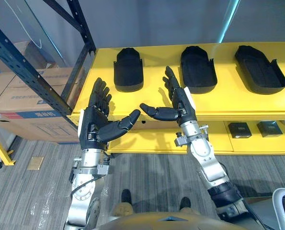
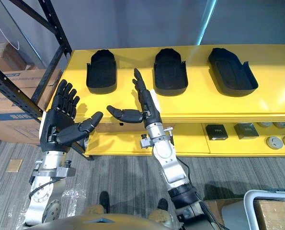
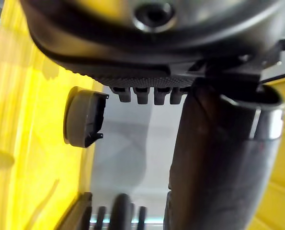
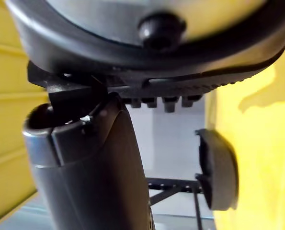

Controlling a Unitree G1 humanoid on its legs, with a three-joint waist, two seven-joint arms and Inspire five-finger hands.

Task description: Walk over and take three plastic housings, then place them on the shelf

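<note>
Three black plastic housings lie in a row on the yellow shelf (image 1: 156,103): a left housing (image 1: 128,69), a middle housing (image 1: 198,68) and a right housing (image 1: 259,68). My left hand (image 1: 95,122) is raised before the shelf's front edge, below and left of the left housing, fingers straight and thumb out, holding nothing. My right hand (image 1: 176,103) is held up between the left and middle housings, also open and empty. One housing (image 3: 84,116) shows past the left hand's fingers, and one housing (image 4: 218,172) past the right hand's.
A dark blue rack post (image 1: 27,72) slants at the left, with cardboard boxes (image 1: 32,103) behind it. A lower yellow shelf level (image 1: 257,143) holds small dark boxes (image 1: 239,129). Grey striped floor (image 1: 32,191) lies below. A white bin's corner (image 1: 283,201) is at bottom right.
</note>
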